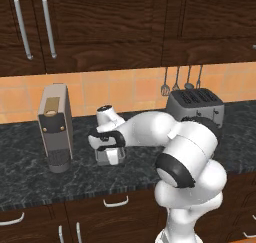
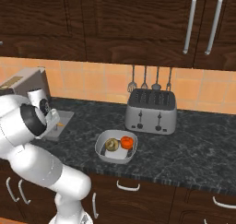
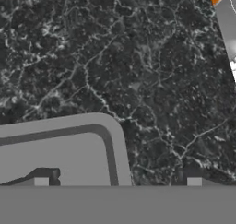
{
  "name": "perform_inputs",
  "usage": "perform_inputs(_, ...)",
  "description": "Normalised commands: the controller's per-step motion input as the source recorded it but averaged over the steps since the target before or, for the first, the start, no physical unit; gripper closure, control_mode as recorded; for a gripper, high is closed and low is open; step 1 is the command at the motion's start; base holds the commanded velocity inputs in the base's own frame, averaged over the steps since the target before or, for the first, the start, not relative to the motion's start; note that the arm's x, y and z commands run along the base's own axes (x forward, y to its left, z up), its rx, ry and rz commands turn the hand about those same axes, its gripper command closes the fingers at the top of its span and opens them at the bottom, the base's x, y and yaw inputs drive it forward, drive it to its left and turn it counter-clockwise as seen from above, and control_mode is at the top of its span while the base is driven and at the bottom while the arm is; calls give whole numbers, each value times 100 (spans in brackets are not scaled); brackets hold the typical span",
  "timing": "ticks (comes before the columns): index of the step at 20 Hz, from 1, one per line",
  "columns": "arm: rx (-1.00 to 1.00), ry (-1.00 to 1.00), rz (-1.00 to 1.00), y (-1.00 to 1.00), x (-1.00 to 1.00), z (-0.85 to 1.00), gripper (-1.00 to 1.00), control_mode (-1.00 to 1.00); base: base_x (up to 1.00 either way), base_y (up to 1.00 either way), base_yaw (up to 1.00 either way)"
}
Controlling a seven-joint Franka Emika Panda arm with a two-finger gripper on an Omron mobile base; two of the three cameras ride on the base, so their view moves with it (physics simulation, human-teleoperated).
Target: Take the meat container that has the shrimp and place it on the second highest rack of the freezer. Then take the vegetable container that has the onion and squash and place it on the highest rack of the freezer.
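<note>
The meat container point(image 2: 66, 117), a grey tray, lies on the dark counter left of the toaster, partly hidden by my arm. The small orange shrimp point(image 2: 60, 124) shows inside it. In the hand view a rounded corner of the meat container point(image 3: 60, 149) sits at the lower left. My gripper point(image 3: 117, 184) is open and low over that corner, one fingertip point(image 3: 41, 181) above the tray's inside and the other above bare counter. From the left base view the gripper point(image 1: 108, 162) points down at the counter. The vegetable container point(image 2: 102, 153), a pale rounded bowl, holds the onion point(image 2: 111, 144) and squash point(image 2: 126, 141). The freezer is out of view.
A coffee machine point(image 1: 55, 127) stands at the left of the counter and a toaster point(image 2: 151, 111) at the right, utensils hanging on the tiled wall behind it. Dark wall cabinets hang above. The counter's front edge point(image 1: 75, 194) runs well in front of the gripper.
</note>
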Motion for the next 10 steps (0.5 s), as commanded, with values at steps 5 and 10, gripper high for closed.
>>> perform_inputs(5, 0, 0, 0, 7, 3, -28, -100, -100, 0, 0, 0)
perform_inputs(10, 0, 0, 0, 0, 0, -34, -100, -100, 0, 0, 0)
